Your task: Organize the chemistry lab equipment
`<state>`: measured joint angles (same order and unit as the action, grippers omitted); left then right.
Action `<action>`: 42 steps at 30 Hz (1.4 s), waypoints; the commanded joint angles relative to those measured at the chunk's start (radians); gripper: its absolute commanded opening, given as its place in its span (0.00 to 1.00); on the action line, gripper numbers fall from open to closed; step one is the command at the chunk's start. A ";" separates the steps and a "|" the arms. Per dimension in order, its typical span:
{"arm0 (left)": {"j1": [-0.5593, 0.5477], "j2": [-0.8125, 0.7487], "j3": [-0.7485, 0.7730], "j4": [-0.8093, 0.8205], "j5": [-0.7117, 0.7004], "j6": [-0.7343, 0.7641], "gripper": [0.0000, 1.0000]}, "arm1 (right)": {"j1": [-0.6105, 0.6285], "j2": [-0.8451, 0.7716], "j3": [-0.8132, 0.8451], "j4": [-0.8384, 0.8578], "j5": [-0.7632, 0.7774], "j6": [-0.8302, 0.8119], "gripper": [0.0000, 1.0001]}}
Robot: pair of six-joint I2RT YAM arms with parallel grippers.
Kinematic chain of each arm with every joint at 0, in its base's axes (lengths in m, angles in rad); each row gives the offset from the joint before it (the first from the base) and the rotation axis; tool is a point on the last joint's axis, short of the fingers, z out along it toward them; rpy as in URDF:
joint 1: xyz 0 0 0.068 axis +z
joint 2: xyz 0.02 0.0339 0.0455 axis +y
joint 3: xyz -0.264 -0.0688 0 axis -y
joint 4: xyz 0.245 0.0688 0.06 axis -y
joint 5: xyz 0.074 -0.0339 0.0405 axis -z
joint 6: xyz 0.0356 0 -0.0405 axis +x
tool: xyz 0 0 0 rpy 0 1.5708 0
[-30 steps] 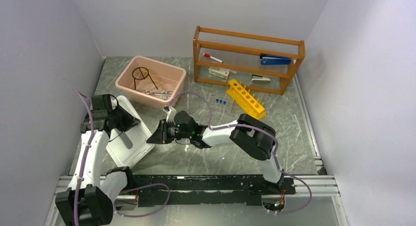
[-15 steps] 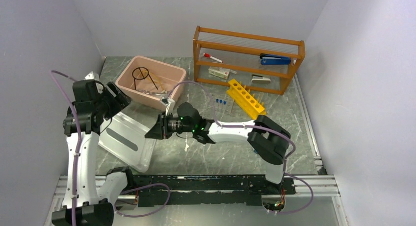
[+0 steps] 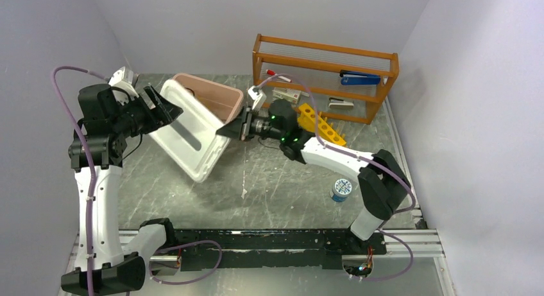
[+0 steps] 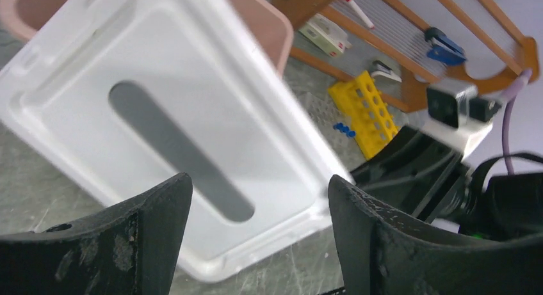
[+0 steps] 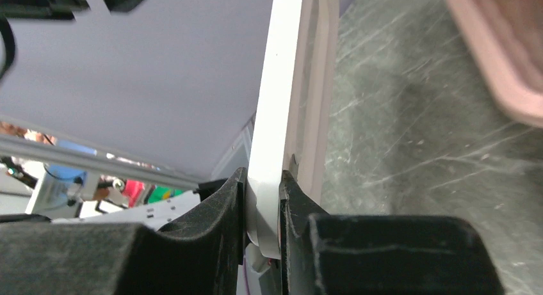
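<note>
LID OVER THE BIN — A white lid (image 3: 192, 139) hangs tilted across the near-left side of the pink bin (image 3: 221, 97). It is pinched by its rim between the narrow-set fingers of the right gripper (image 3: 232, 130), which reaches in at the bin's near-right corner. That one-edge grip leaves the panel angled, with its far end up over the bin and its near end low toward the table (image 3: 282, 180). The left gripper (image 3: 170, 110), on the bin's left, stands wide with nothing between its fingers and the lid just beyond them; it looks placed to steady the lid, not to carry it. Most of the bin's inside is hidden behind the lid, so whether the loose lab items lie there cannot be told. Tiny blue-capped tubes (image 4: 344, 127) lie on the table to the bin's right, beside a yellow rack (image 4: 362, 109) — judged not yet put away. The tilt suggests the lid is meant for the bin and will need levelling to seat.
</note>
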<state>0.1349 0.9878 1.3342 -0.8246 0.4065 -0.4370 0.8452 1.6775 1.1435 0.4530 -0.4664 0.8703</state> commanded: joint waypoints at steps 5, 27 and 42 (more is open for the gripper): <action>-0.022 -0.029 -0.043 0.061 0.066 0.036 0.79 | -0.187 -0.154 -0.064 0.144 -0.146 0.181 0.00; -0.023 0.006 -0.502 0.937 0.411 -0.515 0.85 | -0.422 -0.073 -0.206 0.776 -0.262 0.841 0.00; -0.034 0.002 -0.607 1.474 0.480 -0.908 0.26 | -0.425 -0.046 -0.208 0.695 -0.279 0.840 0.00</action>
<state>0.1074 1.0088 0.7170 0.5659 0.8589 -1.3182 0.4236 1.6627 0.9272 1.1965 -0.7300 1.7569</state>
